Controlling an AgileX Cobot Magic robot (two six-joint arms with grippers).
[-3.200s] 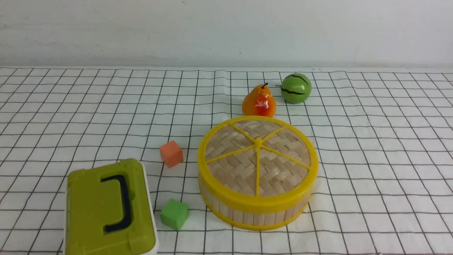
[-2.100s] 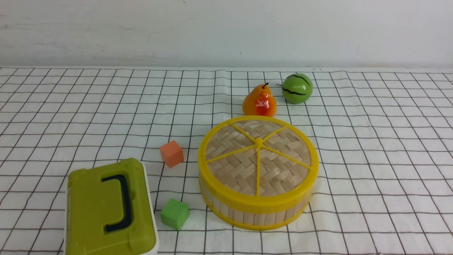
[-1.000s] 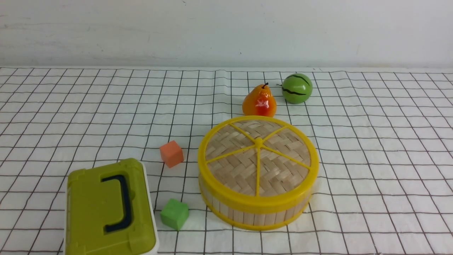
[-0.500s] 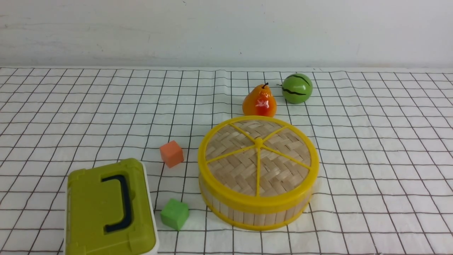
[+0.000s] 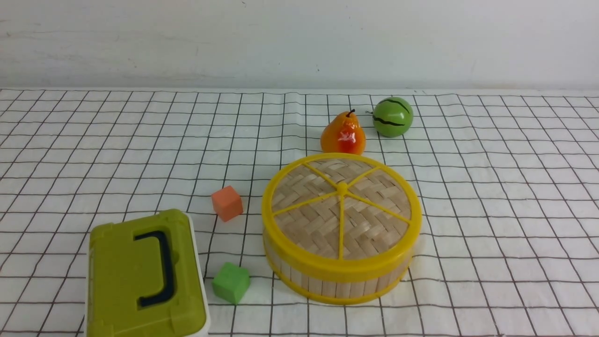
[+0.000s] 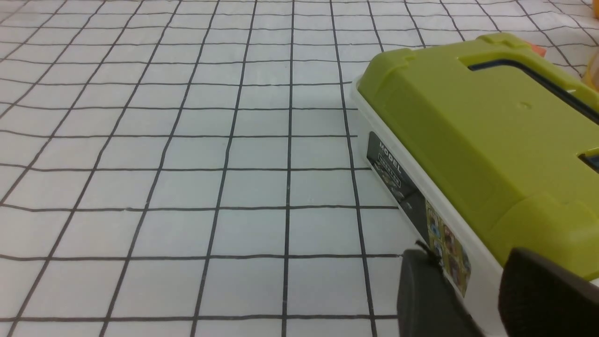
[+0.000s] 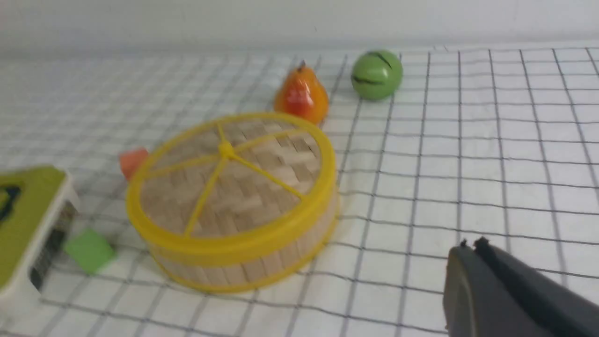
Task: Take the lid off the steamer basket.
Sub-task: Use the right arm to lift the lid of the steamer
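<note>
The lid [image 5: 341, 206], a woven bamboo disc with a yellow rim and spokes, lies flat on the steamer basket [image 5: 337, 283] on the checked cloth, right of centre. Neither arm shows in the front view. In the right wrist view the lid [image 7: 229, 178] and basket [image 7: 262, 267] lie well ahead of my right gripper [image 7: 470, 244]. That gripper is shut with nothing between its fingers and hovers over bare cloth. My left gripper [image 6: 472, 276] is open, its dark fingers apart beside the end of the olive-green box [image 6: 482, 131], far from the basket.
The olive-green box [image 5: 142, 276] with a dark handle stands at the front left. An orange cube [image 5: 227, 202] and a green cube [image 5: 230, 282] lie between it and the basket. A toy pear [image 5: 343, 133] and a small watermelon [image 5: 392, 116] sit behind the basket.
</note>
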